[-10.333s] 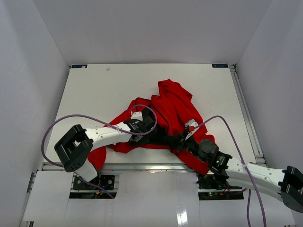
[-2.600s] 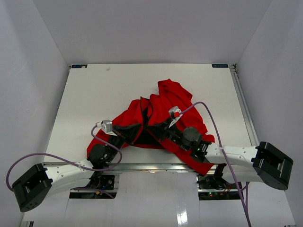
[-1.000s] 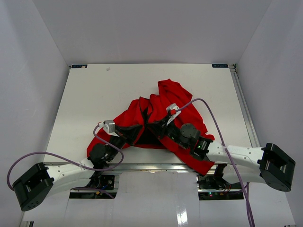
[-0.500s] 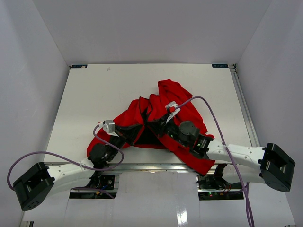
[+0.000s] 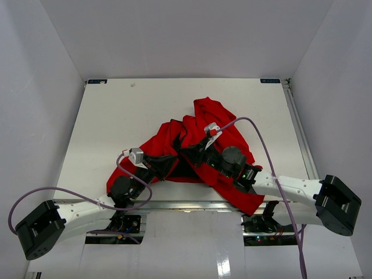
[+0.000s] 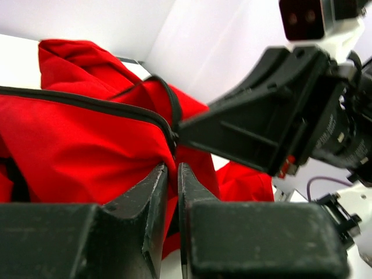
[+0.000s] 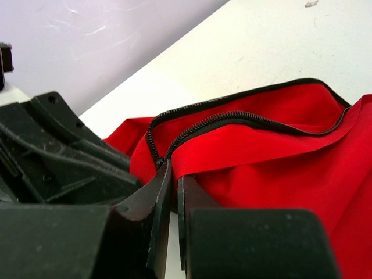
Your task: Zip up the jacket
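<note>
The red jacket (image 5: 204,139) lies crumpled in the middle of the table, its dark zipper (image 7: 226,118) open along most of its length. My left gripper (image 5: 172,161) is slightly open at the jacket's red fabric (image 6: 87,145) just below the zipper's lower end (image 6: 172,136). My right gripper (image 5: 193,153) faces it, shut at the zipper's slider (image 7: 157,163), where the two tooth rows meet. The two grippers are almost touching. The right gripper's body shows in the left wrist view (image 6: 261,125). The left gripper's body shows in the right wrist view (image 7: 64,157).
The white table (image 5: 116,116) has bare surface to the left and far side of the jacket. A fold of the jacket (image 5: 247,200) hangs over the near edge under the right arm. Purple cables (image 5: 256,136) loop over both arms. Grey walls enclose the table.
</note>
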Available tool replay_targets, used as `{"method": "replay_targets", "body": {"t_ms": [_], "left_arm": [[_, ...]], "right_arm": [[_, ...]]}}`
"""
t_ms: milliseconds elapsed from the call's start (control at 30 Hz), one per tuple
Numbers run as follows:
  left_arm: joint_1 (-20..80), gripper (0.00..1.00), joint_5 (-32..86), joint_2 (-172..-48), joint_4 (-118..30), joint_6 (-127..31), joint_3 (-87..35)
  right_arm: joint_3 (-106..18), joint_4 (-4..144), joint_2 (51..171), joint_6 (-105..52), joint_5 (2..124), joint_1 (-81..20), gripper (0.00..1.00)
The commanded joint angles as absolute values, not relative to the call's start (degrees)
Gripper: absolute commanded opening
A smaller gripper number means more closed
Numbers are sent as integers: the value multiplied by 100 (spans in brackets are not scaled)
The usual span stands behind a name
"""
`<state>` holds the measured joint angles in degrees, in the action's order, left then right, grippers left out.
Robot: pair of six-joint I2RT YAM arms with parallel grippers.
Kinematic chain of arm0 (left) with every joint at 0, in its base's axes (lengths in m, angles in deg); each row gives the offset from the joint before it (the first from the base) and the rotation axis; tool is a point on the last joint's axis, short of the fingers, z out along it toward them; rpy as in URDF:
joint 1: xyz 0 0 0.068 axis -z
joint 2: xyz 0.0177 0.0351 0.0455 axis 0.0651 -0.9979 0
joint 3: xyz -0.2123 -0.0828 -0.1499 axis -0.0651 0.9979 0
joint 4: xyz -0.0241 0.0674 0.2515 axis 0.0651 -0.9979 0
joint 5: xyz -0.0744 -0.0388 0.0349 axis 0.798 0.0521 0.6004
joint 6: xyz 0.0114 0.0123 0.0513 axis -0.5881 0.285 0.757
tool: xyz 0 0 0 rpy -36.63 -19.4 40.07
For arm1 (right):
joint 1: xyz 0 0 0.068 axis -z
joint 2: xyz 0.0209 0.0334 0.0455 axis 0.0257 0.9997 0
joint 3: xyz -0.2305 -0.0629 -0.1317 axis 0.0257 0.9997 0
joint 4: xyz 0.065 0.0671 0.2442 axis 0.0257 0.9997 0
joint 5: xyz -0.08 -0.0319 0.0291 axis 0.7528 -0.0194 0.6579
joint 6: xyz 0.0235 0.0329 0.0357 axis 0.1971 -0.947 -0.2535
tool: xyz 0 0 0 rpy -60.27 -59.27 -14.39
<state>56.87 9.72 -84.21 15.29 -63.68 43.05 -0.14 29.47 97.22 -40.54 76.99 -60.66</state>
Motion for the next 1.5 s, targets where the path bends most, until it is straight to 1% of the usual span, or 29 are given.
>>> {"method": "replay_targets", "body": {"t_ms": [0, 200, 533, 700, 867, 933, 967, 1000, 1067, 1233, 1333, 1467], "left_arm": [[5735, 26, 1408, -8363, 1459, -6363, 4382], [5735, 27, 1411, -8397, 1548, -6310, 4373], [5735, 33, 1163, -8377, 1380, -6277, 4332], [5735, 33, 1147, -8310, 1303, -6211, 4367], [5735, 28, 1227, -8363, 1305, -6144, 4365], [5735, 18, 1371, -8417, 1323, -6081, 4338], [5735, 11, 1458, -8425, 1323, -6030, 4331], [5735, 6, 1528, -8445, 1309, -5991, 4311], [5735, 0, 1653, -8485, 1249, -5927, 4278], [5735, 0, 1837, -8495, 1271, -5808, 4334], [5735, 0, 2223, -8407, 943, -5621, 4294], [5735, 0, 2404, -8195, 684, -5420, 4298]], "right_arm": [[41, 2120, 9734, -4118, 7620, -6029, 8], [100, 2118, 9691, -4128, 7598, -6045, 8], [289, 2092, 9600, -4074, 7450, -6106, 8], [469, 2083, 9517, -4009, 7429, -6124, 8], [549, 2082, 9461, -3988, 7404, -6133, 8], [568, 2074, 9435, -3979, 7385, -6141, 8], [575, 2074, 9435, -3979, 7378, -6142, 8], [586, 2079, 9426, -3975, 7371, -6142, 8], [602, 2083, 9402, -3963, 7375, -6142, 8], [567, 2218, 9323, -3877, 7408, -6133, 8], [516, 2436, 9188, -3759, 7472, -6133, 8], [479, 2743, 9021, -3584, 7482, -6141, 8]]}}
